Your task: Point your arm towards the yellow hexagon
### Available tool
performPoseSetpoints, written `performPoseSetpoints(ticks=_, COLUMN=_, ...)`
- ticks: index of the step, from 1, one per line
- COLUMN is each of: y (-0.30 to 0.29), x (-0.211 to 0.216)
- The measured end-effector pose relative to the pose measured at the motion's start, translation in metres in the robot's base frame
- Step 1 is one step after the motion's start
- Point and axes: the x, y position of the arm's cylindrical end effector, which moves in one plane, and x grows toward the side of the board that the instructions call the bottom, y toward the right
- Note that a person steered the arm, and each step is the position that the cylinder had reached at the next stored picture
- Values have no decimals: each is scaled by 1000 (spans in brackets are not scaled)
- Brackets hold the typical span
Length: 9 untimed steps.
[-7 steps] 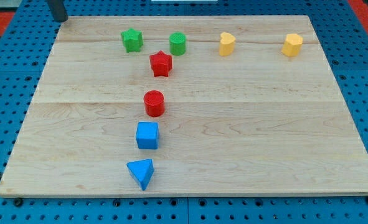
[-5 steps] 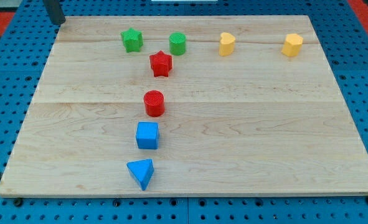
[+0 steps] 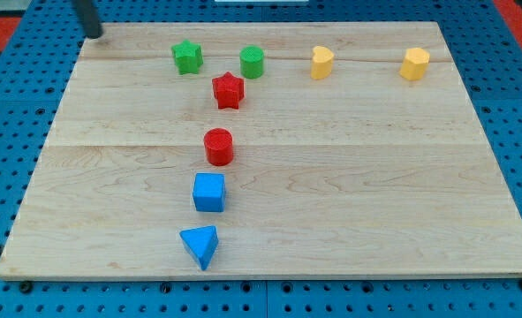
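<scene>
The yellow hexagon sits near the top right of the wooden board. My tip is at the board's top left corner, far to the left of the hexagon and left of the green star. It touches no block. A yellow heart-shaped block lies between the green cylinder and the hexagon.
A red star, a red cylinder, a blue cube and a blue triangle form a column down the board's left-middle. Blue pegboard surrounds the board.
My tip has shifted slightly to the right and toward the view's bottom at the top left corner. No block has moved.
</scene>
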Motion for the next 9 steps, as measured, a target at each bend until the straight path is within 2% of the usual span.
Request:
performPoseSetpoints(ticks=1, y=36, x=-17)
performPoseSetpoints(ticks=3, y=38, x=-17)
performPoseSetpoints(ticks=5, y=66, x=-17)
performPoseSetpoints(ticks=6, y=156, x=-14)
performPoseSetpoints(ticks=7, y=181, x=-14)
performPoseSetpoints(ticks=8, y=179, x=-14)
performPoseSetpoints(ticks=9, y=271, x=-13)
